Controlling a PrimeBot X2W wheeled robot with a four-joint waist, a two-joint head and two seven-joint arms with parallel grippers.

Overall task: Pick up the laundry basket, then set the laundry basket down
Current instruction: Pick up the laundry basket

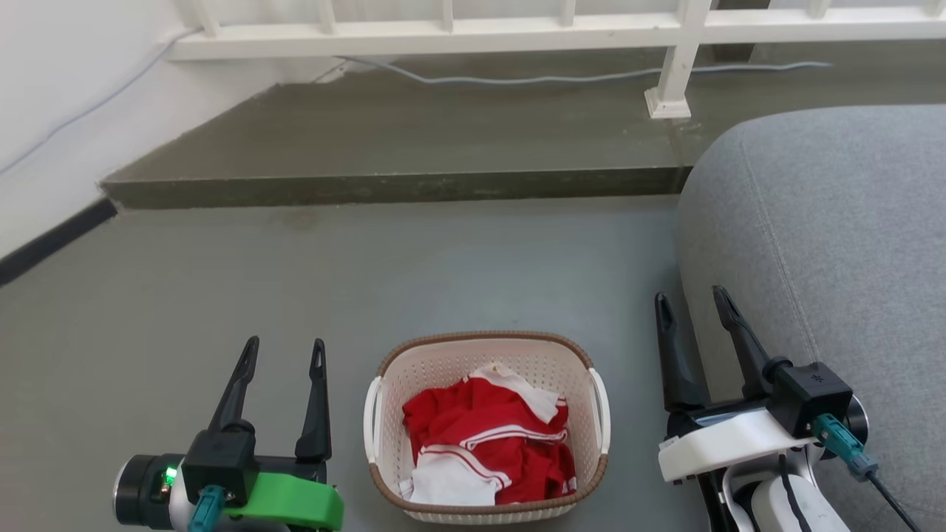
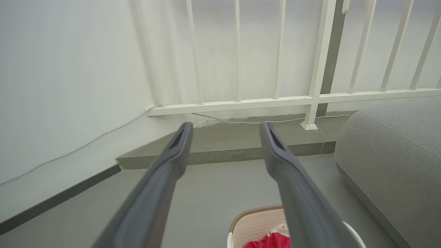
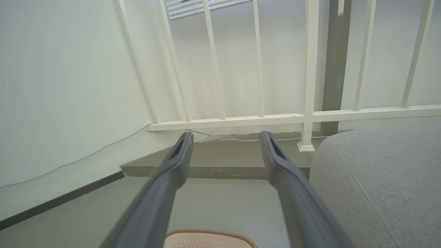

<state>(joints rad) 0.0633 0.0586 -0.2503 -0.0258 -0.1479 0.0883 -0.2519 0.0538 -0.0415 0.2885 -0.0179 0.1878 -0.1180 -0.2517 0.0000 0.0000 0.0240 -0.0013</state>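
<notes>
Space between the left gripper (image 1: 285, 343) and the right gripper (image 1: 690, 295) holds the laundry basket (image 1: 484, 337), upright on the grey floor (image 1: 443, 266), near both and touching neither. Each gripper's two dark fingers (image 1: 235, 391) stand spread with nothing between them. Red-and-white clothes (image 1: 480, 421) lie inside the basket. A grey sofa (image 1: 835, 244) sits just outside the right gripper; a white railing (image 1: 443, 37) stands well ahead of both grippers.

Left gripper (image 2: 225, 128) fingers spread wide over grey floor (image 2: 220, 193), laundry basket (image 2: 253, 224) at bottom edge, grey sofa (image 2: 396, 162) right, white railing (image 2: 293, 100) beyond.
</notes>
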